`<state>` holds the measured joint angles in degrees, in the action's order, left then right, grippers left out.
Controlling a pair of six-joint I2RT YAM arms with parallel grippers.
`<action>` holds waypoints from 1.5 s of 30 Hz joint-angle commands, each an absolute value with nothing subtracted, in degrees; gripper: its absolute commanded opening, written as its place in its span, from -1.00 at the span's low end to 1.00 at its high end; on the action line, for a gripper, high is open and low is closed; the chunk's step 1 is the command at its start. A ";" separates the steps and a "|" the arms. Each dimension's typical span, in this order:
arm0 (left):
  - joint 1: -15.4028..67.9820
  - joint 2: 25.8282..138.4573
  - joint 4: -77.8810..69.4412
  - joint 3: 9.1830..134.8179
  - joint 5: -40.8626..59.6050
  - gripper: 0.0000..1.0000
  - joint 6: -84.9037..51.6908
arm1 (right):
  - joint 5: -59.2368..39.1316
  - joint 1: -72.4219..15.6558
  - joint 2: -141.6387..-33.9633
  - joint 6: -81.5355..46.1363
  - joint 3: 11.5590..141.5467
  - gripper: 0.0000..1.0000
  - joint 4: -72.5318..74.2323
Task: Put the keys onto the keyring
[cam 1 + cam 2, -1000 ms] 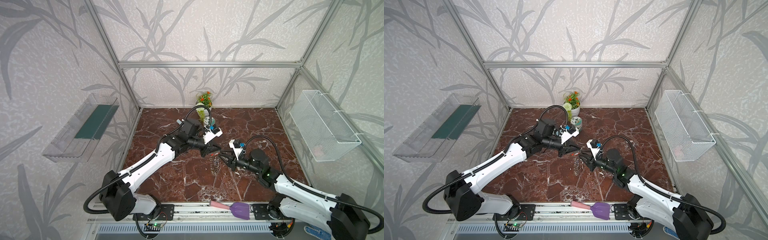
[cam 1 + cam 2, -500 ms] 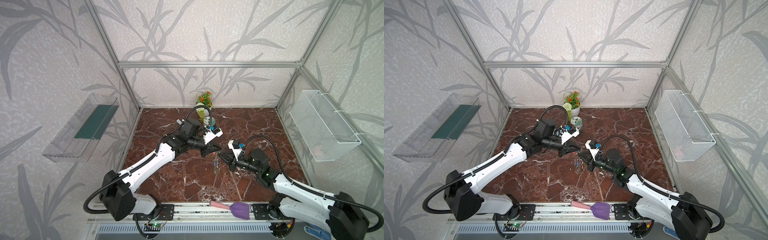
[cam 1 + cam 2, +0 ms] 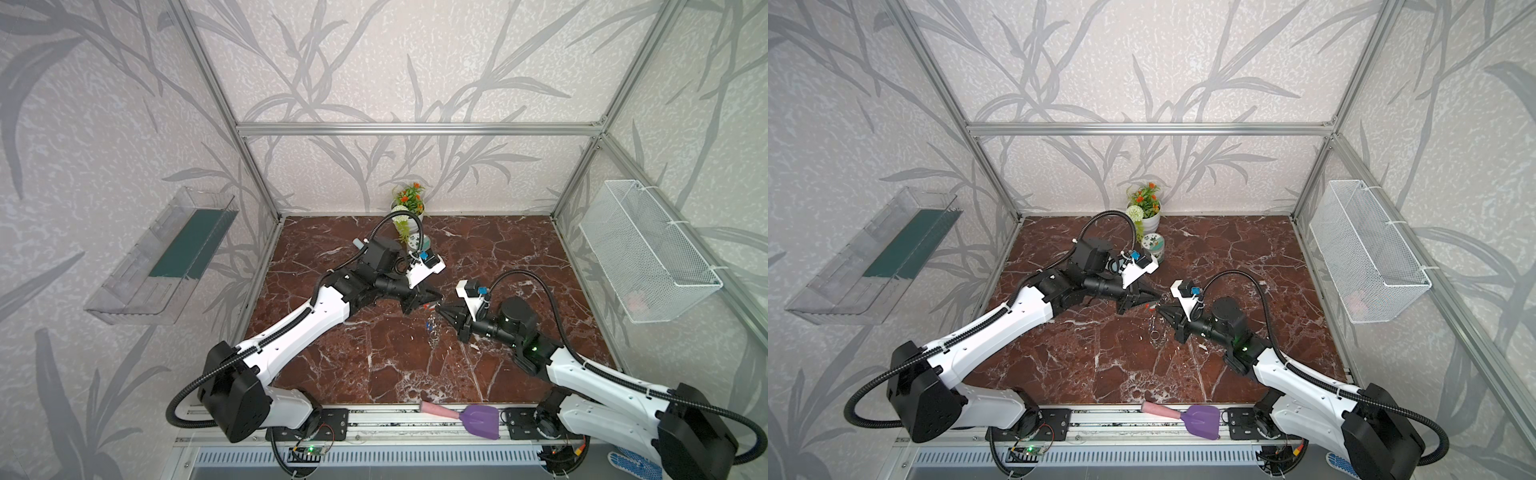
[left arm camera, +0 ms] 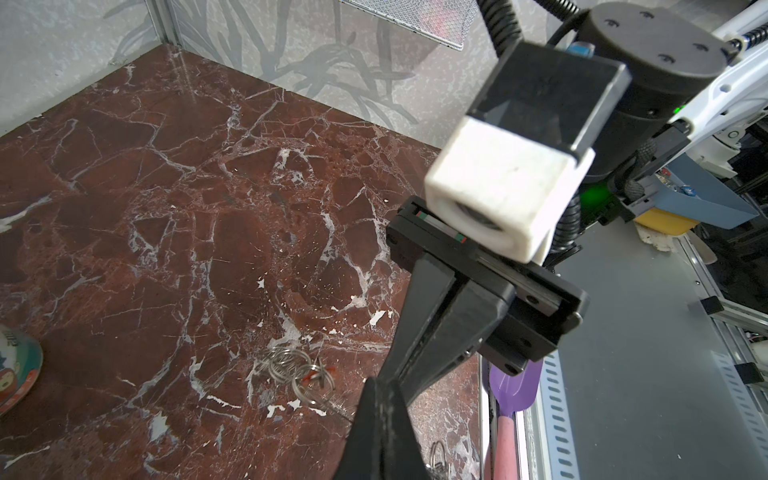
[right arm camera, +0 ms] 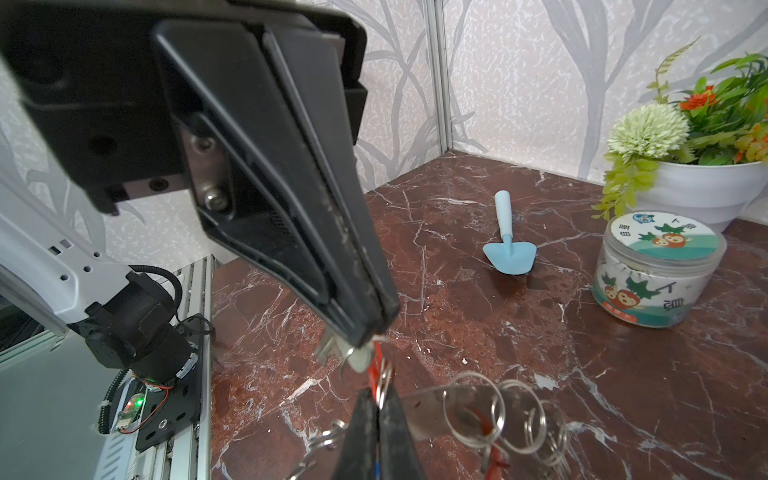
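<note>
Left gripper (image 3: 437, 296) is clenched on a small metal piece at the top of the keyring (image 3: 433, 332), which hangs just below the two meeting tips, over the middle of the tabletop (image 3: 374, 357). Right gripper (image 3: 443, 309), tip to tip with it, is clenched on the red-orange key (image 5: 377, 365), beside the rings.

Two robot arms, the left arm (image 3: 299, 328) and the right arm (image 3: 590, 380), have glossy white shells, black joints and ribbed black cables (image 3: 399, 218) looping alongside. Each ends in tapered black fingers (image 5: 291, 208) fixed with silver screws (image 5: 214, 199), under a white-housed wrist camera (image 4: 498, 195).
</note>
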<state>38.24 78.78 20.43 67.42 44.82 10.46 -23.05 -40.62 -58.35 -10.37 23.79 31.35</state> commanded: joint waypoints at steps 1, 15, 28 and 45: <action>37.69 76.58 20.32 67.16 44.37 -1.00 10.90 | -24.02 -40.87 -57.49 -9.51 24.86 -1.00 31.11; 34.33 72.88 21.45 63.60 41.24 -1.00 11.39 | -26.82 -40.78 -55.44 -10.21 25.61 -1.00 27.77; 34.30 72.72 24.00 63.02 28.33 -1.00 13.61 | -27.94 -40.78 -57.13 -11.40 27.38 -1.00 27.86; 34.63 73.09 24.07 60.41 16.61 -1.00 17.73 | -29.77 -39.48 -56.70 -13.16 28.21 -1.00 27.96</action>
